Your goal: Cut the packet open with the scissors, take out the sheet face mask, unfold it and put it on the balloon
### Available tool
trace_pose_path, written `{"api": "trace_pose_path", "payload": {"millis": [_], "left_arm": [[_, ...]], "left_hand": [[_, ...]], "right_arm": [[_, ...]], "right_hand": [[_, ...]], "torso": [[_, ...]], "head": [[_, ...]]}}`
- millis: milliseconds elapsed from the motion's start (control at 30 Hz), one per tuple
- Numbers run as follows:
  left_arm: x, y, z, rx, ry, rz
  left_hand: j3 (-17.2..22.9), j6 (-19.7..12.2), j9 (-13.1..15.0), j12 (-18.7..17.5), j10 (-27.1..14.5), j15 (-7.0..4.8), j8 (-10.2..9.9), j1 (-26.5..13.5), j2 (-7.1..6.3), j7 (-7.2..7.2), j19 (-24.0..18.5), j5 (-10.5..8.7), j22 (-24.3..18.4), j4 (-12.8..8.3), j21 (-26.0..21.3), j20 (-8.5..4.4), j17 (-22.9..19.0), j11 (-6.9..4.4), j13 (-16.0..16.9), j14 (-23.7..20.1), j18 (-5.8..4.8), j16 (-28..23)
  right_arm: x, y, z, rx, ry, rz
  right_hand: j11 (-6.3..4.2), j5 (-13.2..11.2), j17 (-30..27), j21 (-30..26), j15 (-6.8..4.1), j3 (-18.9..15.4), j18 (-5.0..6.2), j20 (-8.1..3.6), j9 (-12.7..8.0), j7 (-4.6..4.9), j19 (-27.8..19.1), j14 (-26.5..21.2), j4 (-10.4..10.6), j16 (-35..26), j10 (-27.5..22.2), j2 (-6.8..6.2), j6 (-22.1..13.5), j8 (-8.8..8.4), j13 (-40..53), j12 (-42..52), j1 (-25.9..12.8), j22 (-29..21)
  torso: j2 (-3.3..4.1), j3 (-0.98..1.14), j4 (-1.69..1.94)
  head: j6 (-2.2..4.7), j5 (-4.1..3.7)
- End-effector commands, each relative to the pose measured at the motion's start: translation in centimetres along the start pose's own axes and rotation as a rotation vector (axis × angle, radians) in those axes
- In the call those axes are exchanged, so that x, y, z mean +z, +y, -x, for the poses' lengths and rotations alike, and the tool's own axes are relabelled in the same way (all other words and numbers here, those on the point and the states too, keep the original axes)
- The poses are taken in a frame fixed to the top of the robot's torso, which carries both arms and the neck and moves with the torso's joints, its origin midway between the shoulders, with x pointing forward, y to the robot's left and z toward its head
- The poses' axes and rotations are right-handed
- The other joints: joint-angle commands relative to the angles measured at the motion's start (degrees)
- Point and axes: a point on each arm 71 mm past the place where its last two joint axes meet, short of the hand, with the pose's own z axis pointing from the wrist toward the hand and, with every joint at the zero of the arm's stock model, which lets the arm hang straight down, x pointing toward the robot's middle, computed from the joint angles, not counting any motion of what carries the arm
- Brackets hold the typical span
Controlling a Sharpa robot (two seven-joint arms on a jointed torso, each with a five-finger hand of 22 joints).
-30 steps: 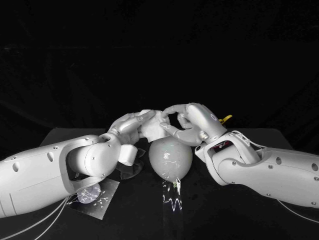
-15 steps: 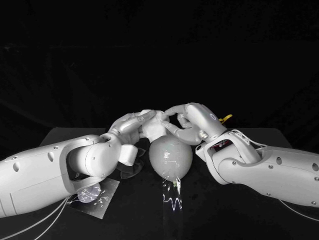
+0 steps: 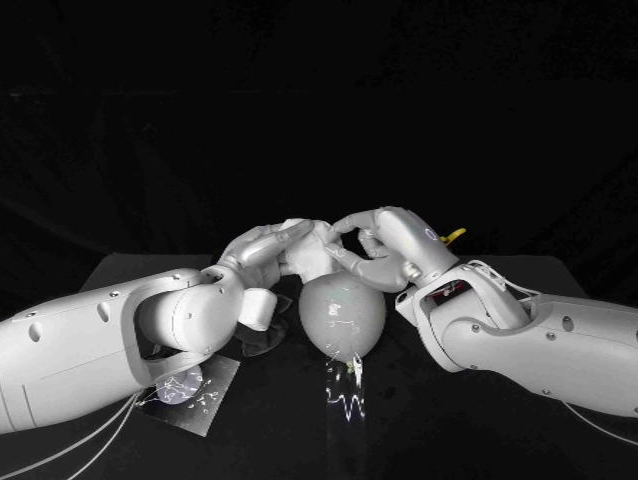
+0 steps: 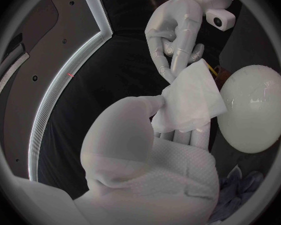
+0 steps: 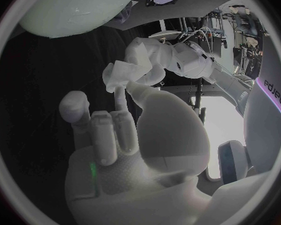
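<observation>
Left hand: the left hand [image 3: 269, 255] is raised over the middle of the table [image 3: 132, 272], and it pinches the sheet face mask [image 4: 189, 97]. The left wrist view shows its thumb on one face of the mask and its fingers [image 4: 181, 133] under the other.
Right hand: the right hand [image 3: 384, 245] faces the left one from the right, at the same height. Its fingers are curled, with the tips pointing at the mask. One fingertip reaches the edge of the mask that is away from the left hand. I cannot tell whether this hand grips the mask or only touches it.
Sheet face mask: a folded white pad, out of its packet and not spread out. It sits between the two hands, above the far end of the balloon [image 3: 341, 315] and just beside it. I cannot tell whether they touch.
Balloon: pale, egg-shaped and inflated. It is at the centre of the table with its narrow end toward the near side, and nothing covers it.
Packet: the packet [image 3: 192, 392], silvery and see-through, lies flat at the near left of the table, partly under the left arm.
Other: a dark crumpled thing [image 3: 259, 338] lies just left of the balloon. A small yellow tip [image 3: 452, 237] shows past the right hand on the far right, and too little of it shows to name it.
</observation>
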Motion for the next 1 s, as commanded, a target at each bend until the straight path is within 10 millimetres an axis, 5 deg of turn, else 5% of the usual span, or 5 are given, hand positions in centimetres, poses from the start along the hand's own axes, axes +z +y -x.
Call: {"api": "trace_pose_path", "payload": {"millis": [33, 333, 833, 1000], "left_arm": [[0.10, -0.51, -0.28, 0.002, 0.014, -0.036], [0.11, -0.53, -0.42, 0.009, 0.023, -0.042], [0.05, -0.63, -0.78, -0.003, 0.059, -0.058], [0.03, -0.63, -0.83, -0.005, 0.065, -0.059]], "left_hand": [[0.2, -0.3, 0.2, 0.0, -0.3, 0.17, 0.3, -0.1, 0.51, 0.42, 0.1, 0.19, -0.1, -0.1, -0.1, 0.04, 0.0, -0.12, 0.0, -0.5, 1.03, -0.4], [0.3, -0.6, 0.7, 0.0, -0.2, 0.47, 1.1, -0.3, 0.37, 0.44, -0.9, 0.18, -0.4, -0.4, -1.0, 0.32, -0.4, -0.01, 0.0, -1.8, 0.95, -1.4], [0.8, -1.0, 1.5, -0.1, -1.0, 2.11, 2.4, -0.5, -0.16, 0.71, -6.4, 0.18, -0.5, -1.7, -4.5, 2.07, -2.0, 0.72, -0.1, -8.2, 0.75, -5.3], [0.9, -1.0, 1.5, -0.1, -1.0, 2.11, 2.4, -0.5, -0.12, 0.76, -6.4, 0.17, -0.5, -1.7, -4.5, 2.08, -2.0, 0.73, -0.1, -8.2, 0.77, -5.3]], "right_arm": [[-0.23, 0.32, -0.38, 0.010, 0.036, 0.015], [-0.27, 0.21, -0.55, 0.009, 0.062, 0.001], [-0.14, -0.12, -0.60, -0.016, 0.056, -0.007], [-0.15, -0.03, -0.38, -0.013, 0.024, 0.002]], "right_hand": [[-0.36, -0.1, 15.1, 0.0, -0.30, -0.1, 0.36, -0.18, -0.1, 0.21, 0.2, 6.1, 0.6, 0.2, 5.3, 0.06, 0.4, -0.38, 13.9, 0.3, -0.5, 0.0], [-0.28, -0.1, 15.1, -0.5, -0.24, -0.6, 0.49, -0.17, -0.5, 0.32, -0.3, 6.1, 1.4, 0.2, 5.1, -0.25, 0.2, -0.85, 13.5, -0.1, -0.8, -0.4], [0.04, -0.1, 15.1, -1.2, 0.02, -1.1, 0.57, -0.07, -1.0, 0.69, -0.9, 6.1, -0.1, 0.2, 4.8, -1.60, -0.3, -1.72, 13.2, -0.7, 2.5, -0.7], [-0.74, -0.1, 15.1, 0.0, -0.50, 0.9, 0.30, -0.20, -0.6, -0.25, 0.5, 6.1, -1.5, 0.2, 5.3, 0.86, 2.0, -0.71, 14.0, 0.4, 5.9, 0.6]], "torso": [[0.01, -0.02, -0.02], [-0.01, -0.04, 0.01], [0.03, -0.01, 0.01], [0.01, 0.01, 0.00]], "head": [[-0.01, -0.02], [-0.06, -0.15], [0.09, -0.15], [0.12, -0.11]]}}
